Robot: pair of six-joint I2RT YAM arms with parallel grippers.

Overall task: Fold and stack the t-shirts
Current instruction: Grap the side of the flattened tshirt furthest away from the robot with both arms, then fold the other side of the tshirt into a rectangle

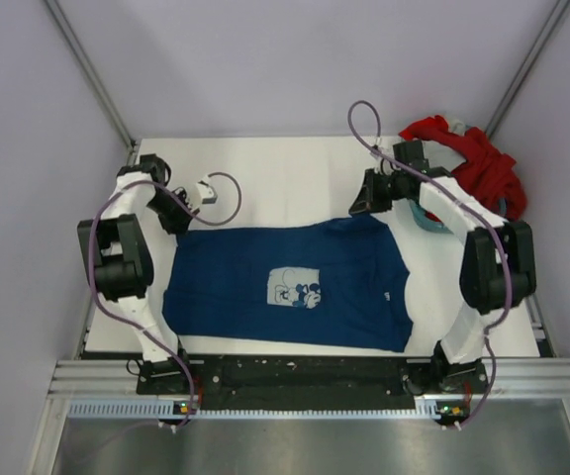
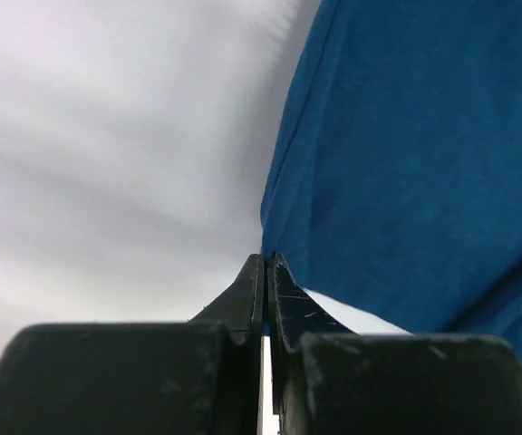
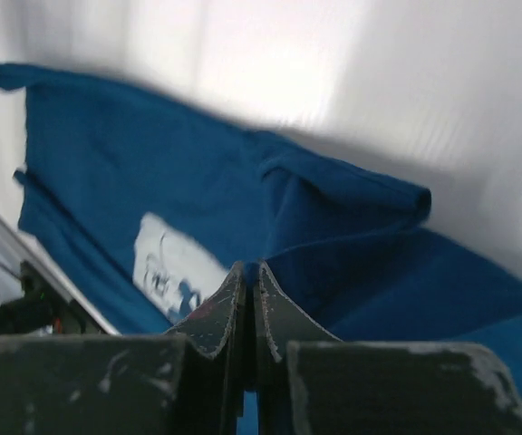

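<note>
Table [image 1: 295,168]: white, walled on three sides; its near edge is cut off by the rail that carries both arms.
Navy t-shirt [image 1: 226,297]: spread flat across the near half of the table, print up and collar toward the right arm. The far corners disappear under the two wrists.
Red t-shirt [image 1: 473,158]: crumpled in a heap at the far right corner, well apart from the navy one and partly screened by the right arm. Its shape is hard to read.
Basket [image 1: 429,224]: only a pale blue sliver shows beside the right arm; the rest is hidden.
Left fingers [image 2: 256,276]: closed on the navy t-shirt's edge at its far left corner. The pinch itself is masked by the tips.
Right fingers [image 3: 234,285]: closed on navy cloth at the far right, where a ridge is bunched up. The wrist view is blurred.
Print [image 1: 297,288]: pale square, cartoon detail too small to make out.
</note>
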